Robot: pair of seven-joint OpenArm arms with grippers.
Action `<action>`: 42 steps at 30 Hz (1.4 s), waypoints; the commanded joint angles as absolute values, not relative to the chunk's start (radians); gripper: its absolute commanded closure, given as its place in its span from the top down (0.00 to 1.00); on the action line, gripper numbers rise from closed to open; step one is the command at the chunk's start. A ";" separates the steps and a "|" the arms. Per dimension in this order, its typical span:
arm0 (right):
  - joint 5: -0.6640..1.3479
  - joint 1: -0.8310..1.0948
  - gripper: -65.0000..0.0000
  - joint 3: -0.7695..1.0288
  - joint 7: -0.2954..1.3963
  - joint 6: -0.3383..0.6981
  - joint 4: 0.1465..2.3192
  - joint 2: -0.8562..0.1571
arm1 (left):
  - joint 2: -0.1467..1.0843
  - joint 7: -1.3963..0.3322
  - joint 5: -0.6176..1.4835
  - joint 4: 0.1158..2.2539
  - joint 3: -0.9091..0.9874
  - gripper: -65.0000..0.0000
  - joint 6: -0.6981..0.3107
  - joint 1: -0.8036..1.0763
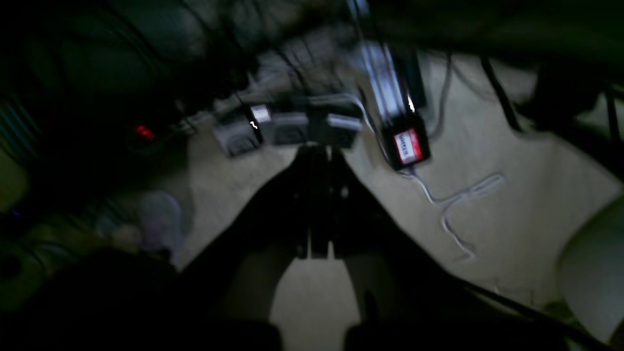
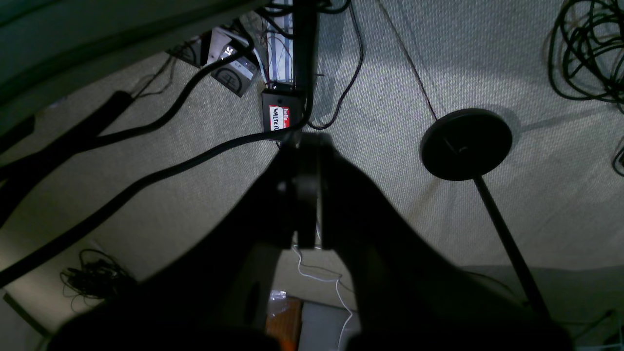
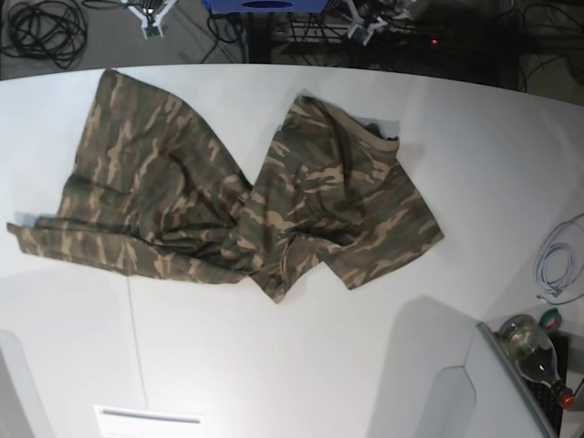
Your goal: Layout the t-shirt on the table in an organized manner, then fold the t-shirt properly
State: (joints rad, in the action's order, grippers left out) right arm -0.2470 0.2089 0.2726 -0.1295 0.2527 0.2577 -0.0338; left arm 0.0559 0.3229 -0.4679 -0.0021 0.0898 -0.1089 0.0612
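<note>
The camouflage t-shirt [image 3: 246, 192] lies crumpled on the white table [image 3: 301, 365], twisted and bunched at its middle, with the tan collar [image 3: 388, 137] at the far right. Both grippers show at the top edge of the base view. In the left wrist view, my left gripper [image 1: 319, 151] is shut and empty, hanging over carpeted floor in a dark, blurred picture. My right gripper [image 2: 307, 141] is likewise shut with nothing in it, also over the floor. The t-shirt is out of both wrist views.
A bottle [image 3: 534, 351] and a coiled white cable [image 3: 561, 265] sit at the table's right edge. On the floor are a black round stand base [image 2: 465, 144], a labelled black box [image 2: 279, 117], thick cables [image 2: 146, 180] and a white cord [image 1: 453, 204].
</note>
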 commanded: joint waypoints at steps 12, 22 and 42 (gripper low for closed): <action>-0.248 0.216 0.02 0.272 -0.133 0.249 0.259 -0.036 | 0.021 0.335 -0.470 0.000 0.084 0.00 -0.114 0.085; -0.248 0.226 0.02 0.272 -0.133 0.249 0.259 -0.036 | 0.022 0.337 -0.467 0.000 0.087 0.00 -0.114 0.108; -0.246 0.229 0.02 0.274 -0.131 0.249 0.259 -0.028 | -0.039 0.329 -0.469 0.000 0.114 0.00 -0.114 0.082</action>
State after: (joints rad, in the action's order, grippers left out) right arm -0.2474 0.2245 0.2729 -0.1287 0.2531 0.2577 -0.0273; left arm -0.0517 0.3374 -0.4694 0.0048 0.1150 -0.1078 0.0677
